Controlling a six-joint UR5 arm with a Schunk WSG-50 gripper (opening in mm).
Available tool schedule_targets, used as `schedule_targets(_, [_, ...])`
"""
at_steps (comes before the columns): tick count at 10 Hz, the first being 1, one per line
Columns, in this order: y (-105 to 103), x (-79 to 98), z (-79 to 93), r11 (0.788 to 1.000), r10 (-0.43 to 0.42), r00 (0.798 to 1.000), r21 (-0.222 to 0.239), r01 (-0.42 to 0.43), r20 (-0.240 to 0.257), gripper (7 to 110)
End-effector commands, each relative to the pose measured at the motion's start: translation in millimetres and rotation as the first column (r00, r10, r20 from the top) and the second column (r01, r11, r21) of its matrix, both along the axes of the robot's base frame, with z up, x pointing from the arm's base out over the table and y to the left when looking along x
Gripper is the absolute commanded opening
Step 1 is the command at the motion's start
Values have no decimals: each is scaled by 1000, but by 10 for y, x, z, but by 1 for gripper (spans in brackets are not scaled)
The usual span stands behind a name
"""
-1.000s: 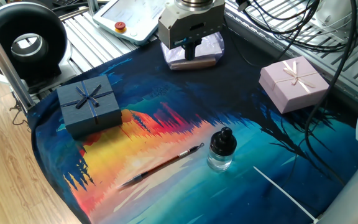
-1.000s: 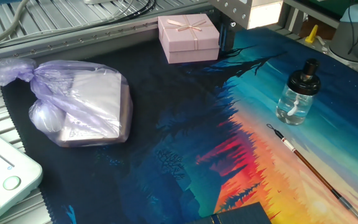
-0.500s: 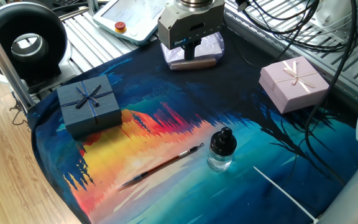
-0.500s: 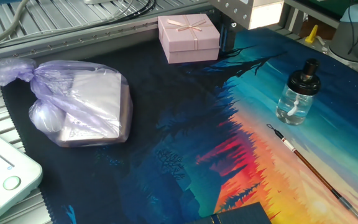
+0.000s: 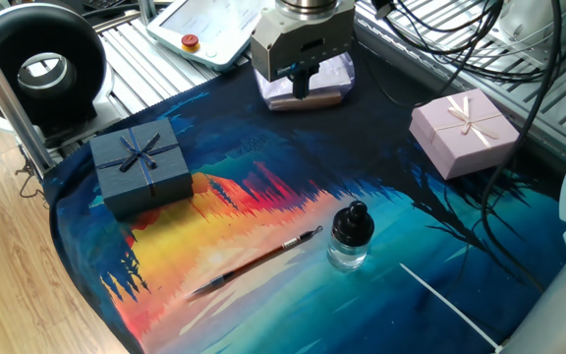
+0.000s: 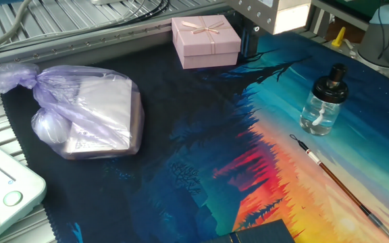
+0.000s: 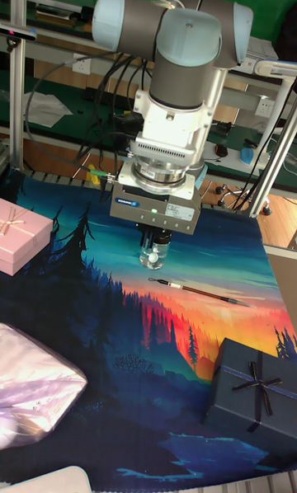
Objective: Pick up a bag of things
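The bag of things [image 6: 93,111] is a crinkled pale lilac plastic bag, knotted at its left end, with a flat pinkish-brown item inside. It lies at the dark far corner of the painted mat [image 6: 201,169]. It also shows in the tall fixed view as the bag [image 7: 33,394] at lower left. In one fixed view the bag [image 5: 334,71] is mostly hidden behind my gripper [image 5: 302,88]. My gripper [image 7: 157,248] hangs well above the mat's middle, away from the bag, with its dark fingers together and nothing in them. Only its lower part [image 6: 248,50] shows at the top edge.
A pink gift box [image 6: 204,40] with a bow and a dark blue gift box [image 5: 141,167] sit on the mat. A glass ink bottle [image 5: 350,236] and a brush [image 5: 258,261] lie mid-mat. A teach pendant [image 5: 204,29], black ring [image 5: 37,64] and cables surround it.
My gripper has shifted very slightly. The bag and the other objects have not moved.
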State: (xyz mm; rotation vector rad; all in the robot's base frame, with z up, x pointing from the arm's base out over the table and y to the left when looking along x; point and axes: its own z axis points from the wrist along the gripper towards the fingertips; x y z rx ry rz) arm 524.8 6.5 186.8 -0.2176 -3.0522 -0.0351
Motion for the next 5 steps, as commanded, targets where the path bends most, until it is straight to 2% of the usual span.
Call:
schedule_targets(1, [17,10,-31,1000,-5,1000,6,5,1,7])
schedule_targets(4, [11,19,-62,1000,-21,1000,3,21,3,7])
schedule_targets(5, [-28,61,-126,1000,-19,1000,-6,19,20,7])
